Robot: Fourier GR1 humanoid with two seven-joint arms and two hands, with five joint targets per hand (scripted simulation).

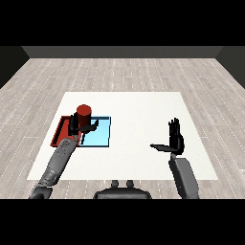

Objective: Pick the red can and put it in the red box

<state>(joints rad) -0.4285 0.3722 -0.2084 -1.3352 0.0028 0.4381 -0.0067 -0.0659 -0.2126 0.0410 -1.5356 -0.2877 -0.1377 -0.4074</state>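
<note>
Your left hand (78, 125) grips the red can (84, 115) above the trays; shift over the red tray (59, 131), then release. Right hand (175, 139) hangs open.

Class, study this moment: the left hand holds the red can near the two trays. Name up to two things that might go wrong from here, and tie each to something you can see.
1. The red can sits in the left hand near the seam between the red tray and the light blue tray; released here, it might land in the wrong one.
2. The can stands tall above the hand, so it may tip over once set down.
</note>
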